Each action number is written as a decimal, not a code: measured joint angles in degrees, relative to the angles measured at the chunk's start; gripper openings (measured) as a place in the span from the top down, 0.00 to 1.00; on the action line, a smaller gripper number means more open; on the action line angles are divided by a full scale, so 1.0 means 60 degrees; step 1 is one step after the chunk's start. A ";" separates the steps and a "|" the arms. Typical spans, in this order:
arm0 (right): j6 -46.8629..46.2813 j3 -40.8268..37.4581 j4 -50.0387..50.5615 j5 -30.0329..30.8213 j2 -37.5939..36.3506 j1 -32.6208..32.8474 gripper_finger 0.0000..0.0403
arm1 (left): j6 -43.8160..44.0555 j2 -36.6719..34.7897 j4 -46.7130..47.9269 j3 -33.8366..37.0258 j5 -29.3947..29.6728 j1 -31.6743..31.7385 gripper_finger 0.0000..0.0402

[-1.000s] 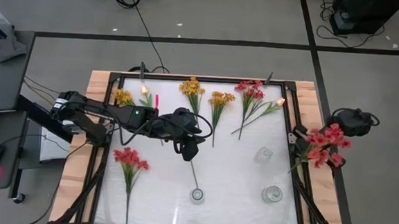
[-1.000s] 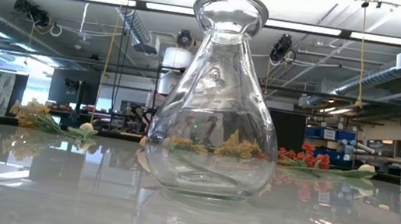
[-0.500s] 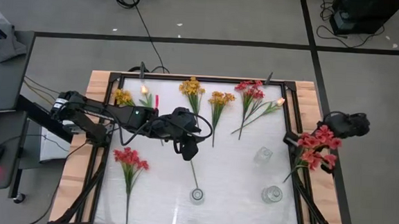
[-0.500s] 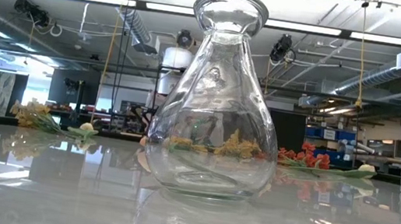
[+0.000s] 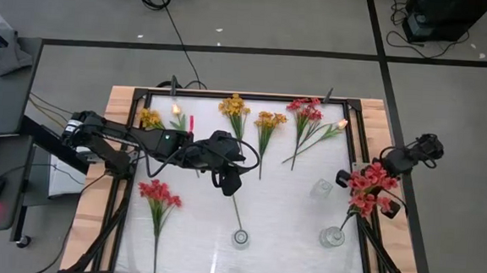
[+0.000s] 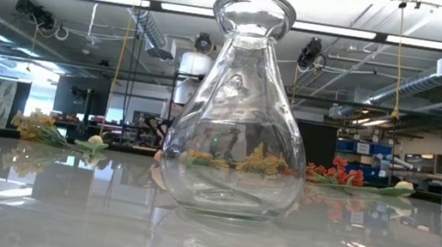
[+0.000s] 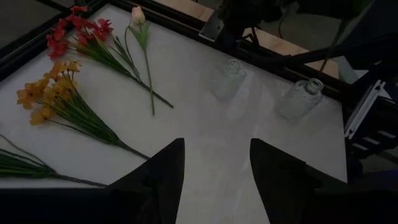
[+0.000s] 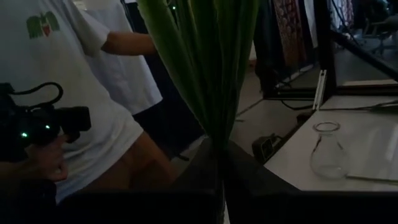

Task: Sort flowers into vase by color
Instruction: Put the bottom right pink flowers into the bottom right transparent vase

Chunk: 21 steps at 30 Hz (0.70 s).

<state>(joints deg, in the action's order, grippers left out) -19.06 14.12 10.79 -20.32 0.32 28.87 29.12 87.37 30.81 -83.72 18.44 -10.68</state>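
Observation:
My right gripper [image 8: 221,180] is shut on a bushy red-pink bunch [image 5: 367,191], which it holds in the air over the table's right edge, above the near-right glass vase [image 5: 332,237]. In the high view the blossoms hide the fingers. My left gripper [image 7: 214,177] hovers open over the table's middle [image 5: 230,182], touching nothing. Flat on the table lie three yellow-orange bunches [image 5: 150,118] [image 5: 235,109] [image 5: 270,121], two red-pink bunches [image 5: 306,113] [image 5: 157,192] and two peach buds [image 5: 176,111] [image 5: 342,124]. My right gripper pinches the bunch's green stems and leaves [image 8: 217,134] between its two fingers. They come about level from the table's right side and lie across the stems. The bunch is lifted clear and stands nearly upright, blossoms on top. Its stem end [image 5: 345,226] slants down toward the near-right vase.
A bulbous glass vase [image 5: 241,237] stands near the table's near edge, filling the low view [image 6: 241,100]. A small square vase [image 5: 321,189] stands right of the middle. A black frame rims the table [image 5: 357,143]. A person in a white shirt [image 8: 81,93] stands beyond the table.
My right gripper has carried the red-pink bunch from outside the table's right edge toward the table's left and near side, so it now hangs over the right rim by the near-right vase. The bunch has swung more upright, its stem end coming in toward that vase.

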 joint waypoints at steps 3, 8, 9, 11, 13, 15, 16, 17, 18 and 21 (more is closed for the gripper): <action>-0.0218 -0.0195 -0.0407 0.0411 -0.0004 0.0472 0.97 | -0.0020 0.0000 0.0000 0.0000 -0.0004 0.0000 0.53; -0.0042 -0.0399 -0.0443 0.1408 0.0004 0.1263 0.97 | -0.0046 0.0000 -0.0001 0.0000 -0.0004 0.0000 0.53; 0.0045 -0.0404 -0.0441 0.1572 0.0004 0.1406 0.97 | -0.0047 0.0000 -0.0004 0.0000 -0.0004 0.0000 0.53; 0.0153 -0.0410 -0.0438 0.1890 0.0004 0.1654 0.97 | -0.0048 0.0000 -0.0004 0.0000 -0.0004 0.0000 0.53; 0.0177 -0.0410 -0.0431 0.2080 0.0004 0.1859 0.97 | -0.0051 0.0000 -0.0004 0.0000 -0.0004 0.0000 0.53; 0.0173 -0.0410 -0.0344 0.2218 0.0004 0.2053 0.97 | -0.0057 0.0000 -0.0007 0.0000 -0.0004 0.0000 0.53; 0.0173 -0.0410 -0.0333 0.2272 0.0007 0.2139 0.97 | -0.0056 0.0000 -0.0005 0.0000 -0.0004 0.0000 0.53; 0.0173 -0.0410 -0.0326 0.2341 0.0007 0.2227 0.97 | -0.0056 0.0000 -0.0002 0.0000 -0.0004 0.0000 0.53; 0.0173 -0.0410 -0.0317 0.2434 0.0007 0.2309 0.97 | -0.0057 0.0000 -0.0002 0.0000 -0.0004 0.0000 0.53; 0.0177 -0.0410 -0.0161 0.2691 0.0007 0.2527 0.97 | -0.0056 0.0000 -0.0007 0.0000 -0.0004 0.0000 0.53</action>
<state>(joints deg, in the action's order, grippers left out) -18.00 11.66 9.82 -4.18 0.36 44.03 28.79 87.37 30.76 -83.72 18.41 -10.68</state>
